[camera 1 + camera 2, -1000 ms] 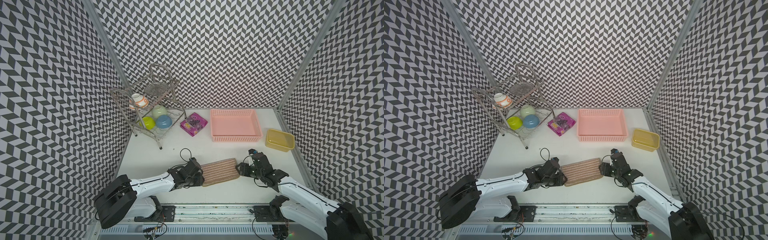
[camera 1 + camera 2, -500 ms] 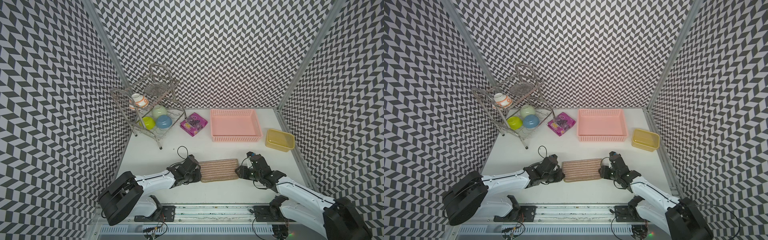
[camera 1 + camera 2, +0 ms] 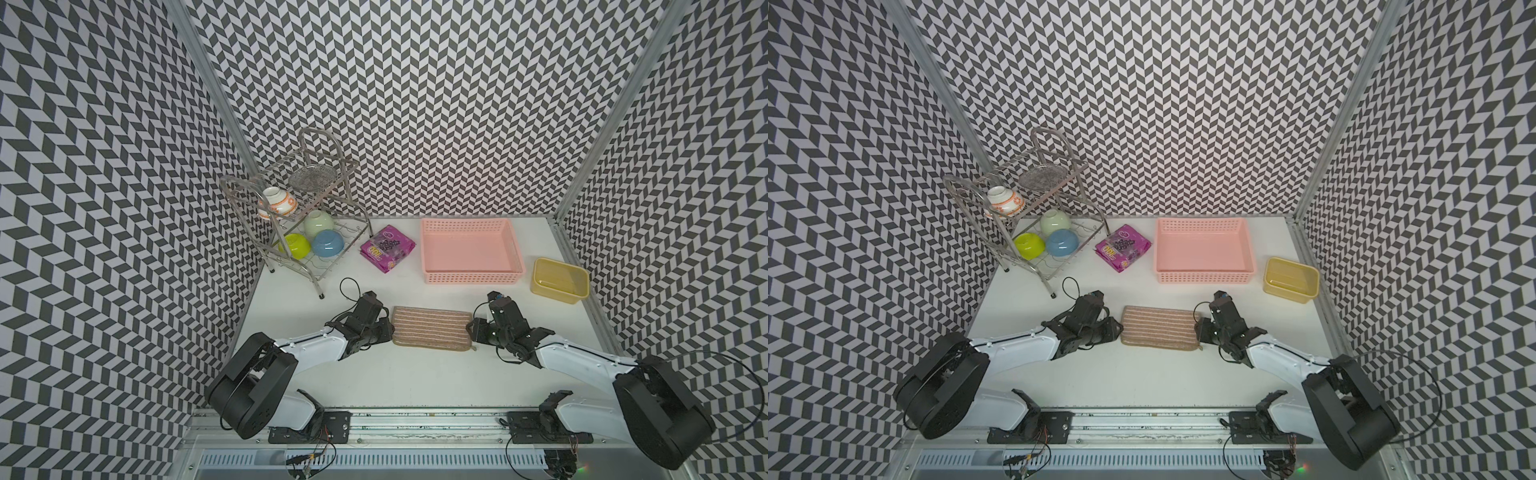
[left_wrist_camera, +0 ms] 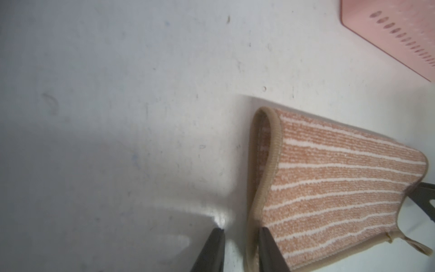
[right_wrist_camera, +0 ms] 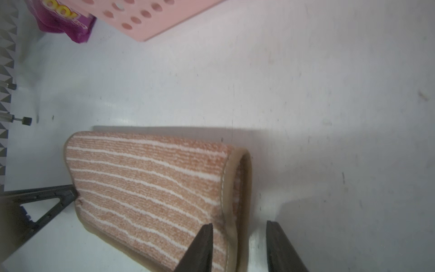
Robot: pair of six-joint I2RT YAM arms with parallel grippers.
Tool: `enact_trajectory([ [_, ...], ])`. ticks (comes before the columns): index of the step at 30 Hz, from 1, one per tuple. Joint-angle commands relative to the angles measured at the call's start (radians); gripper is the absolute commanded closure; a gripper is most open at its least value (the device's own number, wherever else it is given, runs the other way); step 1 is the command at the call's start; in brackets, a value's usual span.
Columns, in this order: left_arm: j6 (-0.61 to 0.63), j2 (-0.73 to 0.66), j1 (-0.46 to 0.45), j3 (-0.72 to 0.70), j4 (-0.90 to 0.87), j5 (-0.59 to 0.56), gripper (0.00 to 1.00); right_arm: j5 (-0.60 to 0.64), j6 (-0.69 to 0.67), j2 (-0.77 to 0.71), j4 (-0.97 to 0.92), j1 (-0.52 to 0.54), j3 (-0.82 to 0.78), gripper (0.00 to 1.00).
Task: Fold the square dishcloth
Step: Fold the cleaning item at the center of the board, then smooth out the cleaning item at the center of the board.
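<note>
Since a second ago: dishcloth (image 3: pixel 432 328) has gone from lying slanted on the table between the two grippers to lying nearly straight and a little further back (image 3: pixel 415 382).

Dishcloth: folded in half into a long strip, pale stripes running lengthwise. It sits at the front middle of the table, apart from the pink basket (image 3: pixel 471 276) behind it. The fold is on the far long side and brown edging runs along the near long side. In both wrist views the two layers gape a little at the short ends. The corner loop (image 4: pixel 416 247) sticks out at the near corner on the right gripper's side and lies on the table.

Left gripper (image 3: pixel 385 330): at the strip's left short end. In its wrist view (image 4: pixel 240 229) the jaws are parted. One finger (image 4: pixel 270 249) lies over the cloth's edge and the other is over bare table just beside it. White table shows in the gap, and nothing is pinched.

Right gripper (image 3: pixel 473 330): at the opposite short end. Its wrist view (image 5: pixel 239 223) shows much the same, with jaws parted wider, one finger (image 5: pixel 202 247) over the cloth and the other past the hem. It has no hold on anything.

Back of table: wire rack (image 3: pixel 307 199) with bowls (image 3: pixel 327 243), purple packet (image 3: pixel 387 248), yellow tub (image 3: pixel 559 286).
</note>
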Motion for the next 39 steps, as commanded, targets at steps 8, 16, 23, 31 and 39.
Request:
enact_trajectory([
  [8, -0.010, -0.059, 0.005, -0.023, -0.020, 0.057, 0.68, 0.029, 0.014, -0.144, -0.103, 0.004, -0.002, 0.46],
  [16, -0.011, -0.043, 0.005, -0.027, -0.017, 0.076, 0.70, -0.099, 0.077, -0.246, -0.124, 0.005, -0.104, 0.43],
  [23, -0.010, -0.030, 0.005, -0.026, -0.001, 0.112, 0.70, -0.162, 0.084, -0.284, -0.135, 0.008, -0.138, 0.42],
  [31, -0.017, -0.012, 0.005, -0.034, 0.002, 0.119, 0.70, -0.201, 0.072, -0.247, -0.105, 0.009, -0.157, 0.43],
  [39, -0.019, -0.008, 0.005, -0.027, 0.007, 0.126, 0.73, -0.226, 0.066, -0.236, -0.089, 0.015, -0.145, 0.60],
])
